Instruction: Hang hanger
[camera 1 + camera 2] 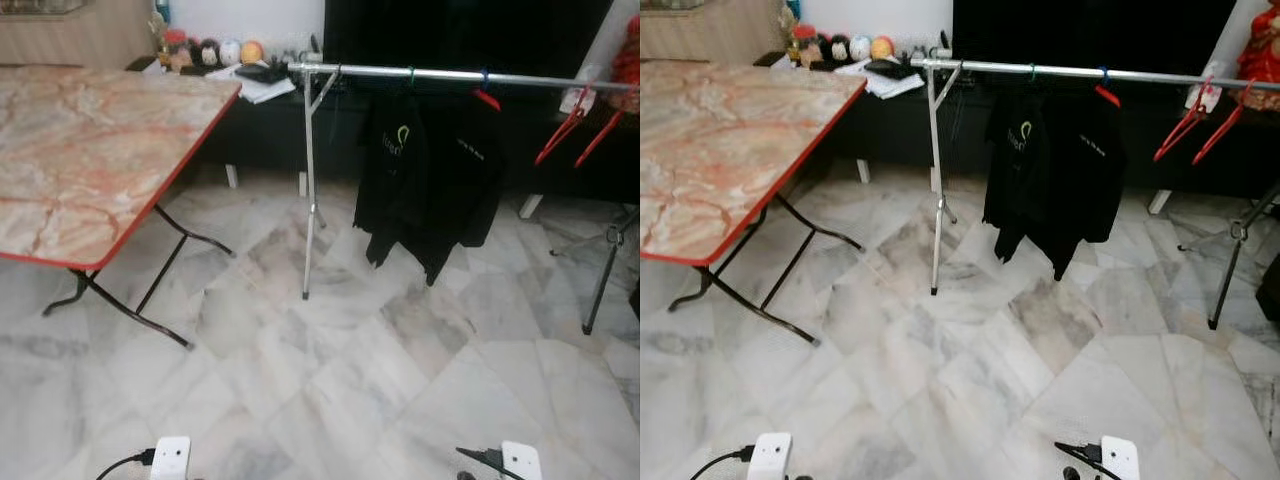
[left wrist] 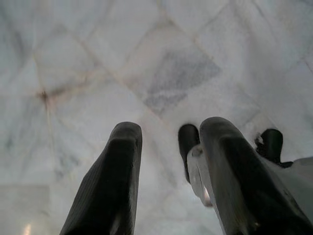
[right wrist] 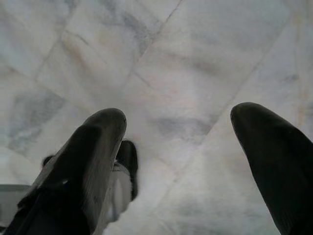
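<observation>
Clothes rail [image 1: 460, 75] ahead, beyond marble floor [image 1: 330, 370]; two red hangers [image 1: 575, 125] hook on rail's right end, black jackets [image 1: 425, 170] hang mid-rail. Marble desk [image 1: 90, 150] left of rail. Left hand [image 2: 168, 171] and right hand [image 3: 178, 161] both released, fingers spread above floor

No lettering here can be read. The black garment [image 1: 400, 170] hanging on the silver rail [image 1: 450, 76] carries a small pale green emblem on the chest, with a line of tiny print under it, too small to make out. The darker garment [image 1: 475, 170] beside it shows a faint pale mark on the chest, equally unreadable.
</observation>
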Robot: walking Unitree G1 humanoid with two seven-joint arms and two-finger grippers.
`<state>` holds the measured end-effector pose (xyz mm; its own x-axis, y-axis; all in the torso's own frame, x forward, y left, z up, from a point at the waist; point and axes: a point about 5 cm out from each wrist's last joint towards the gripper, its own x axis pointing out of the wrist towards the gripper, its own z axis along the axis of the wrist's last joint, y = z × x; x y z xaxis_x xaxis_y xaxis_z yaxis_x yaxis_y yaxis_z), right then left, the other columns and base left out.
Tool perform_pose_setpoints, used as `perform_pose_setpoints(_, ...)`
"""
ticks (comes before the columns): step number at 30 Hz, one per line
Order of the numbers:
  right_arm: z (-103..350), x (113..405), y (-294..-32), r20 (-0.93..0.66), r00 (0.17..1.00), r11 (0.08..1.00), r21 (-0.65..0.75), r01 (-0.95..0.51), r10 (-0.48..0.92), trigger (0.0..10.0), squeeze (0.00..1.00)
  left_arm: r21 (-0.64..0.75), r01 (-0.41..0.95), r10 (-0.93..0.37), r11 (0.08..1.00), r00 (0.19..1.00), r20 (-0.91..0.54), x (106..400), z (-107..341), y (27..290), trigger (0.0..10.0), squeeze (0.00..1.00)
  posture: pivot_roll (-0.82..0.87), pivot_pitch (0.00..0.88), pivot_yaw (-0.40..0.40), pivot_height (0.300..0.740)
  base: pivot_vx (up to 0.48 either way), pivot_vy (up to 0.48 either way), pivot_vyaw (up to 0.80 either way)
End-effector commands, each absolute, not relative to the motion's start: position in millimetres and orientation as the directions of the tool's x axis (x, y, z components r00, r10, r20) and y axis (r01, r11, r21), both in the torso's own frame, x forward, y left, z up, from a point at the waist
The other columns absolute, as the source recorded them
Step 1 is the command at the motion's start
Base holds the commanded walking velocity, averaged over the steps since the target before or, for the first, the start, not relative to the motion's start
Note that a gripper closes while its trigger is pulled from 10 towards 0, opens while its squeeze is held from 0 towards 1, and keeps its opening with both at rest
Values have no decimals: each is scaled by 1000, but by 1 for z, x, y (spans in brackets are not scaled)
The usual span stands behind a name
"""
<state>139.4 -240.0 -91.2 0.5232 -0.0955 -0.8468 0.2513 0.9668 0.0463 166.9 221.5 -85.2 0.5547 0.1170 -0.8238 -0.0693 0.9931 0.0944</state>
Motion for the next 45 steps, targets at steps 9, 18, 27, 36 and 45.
perform_pose_setpoints(9, -93, 136, -238, -859, 507, 988, 6, 156, -74, 10000, 0, 101, -74, 125, 992, 563, -817, 173, -82, 226, 10000, 0, -78, 0, -38, 740, 289, 0, -70)
perform_pose_setpoints(18, -96, 144, -214, -854, 515, 978, 39, 205, -74, 10000, 0, 104, -60, 120, 993, 559, -821, 172, -83, 225, 10000, 0, -59, 0, -36, 740, 306, 0, 0)
perform_pose_setpoints(27, -96, 140, -218, -859, 505, 974, 43, 222, -77, 10000, 0, 100, -64, 118, 993, 561, -820, 173, -82, 223, 10000, 0, -62, 0, -22, 740, 305, 0, -381)
perform_pose_setpoints(36, -94, 139, -230, -853, 511, 967, 33, 254, -105, 10000, 0, 106, -80, 132, 991, 566, -814, 175, -80, 228, 10000, 0, -60, 0, -15, 740, 308, 0, 0)
perform_pose_setpoints(45, -94, 140, -227, -849, 519, 965, 46, 256, -97, 10000, 0, 104, -82, 132, 991, 560, -818, 173, -81, 229, 10000, 0, -60, 0, -14, 740, 310, 0, 0)
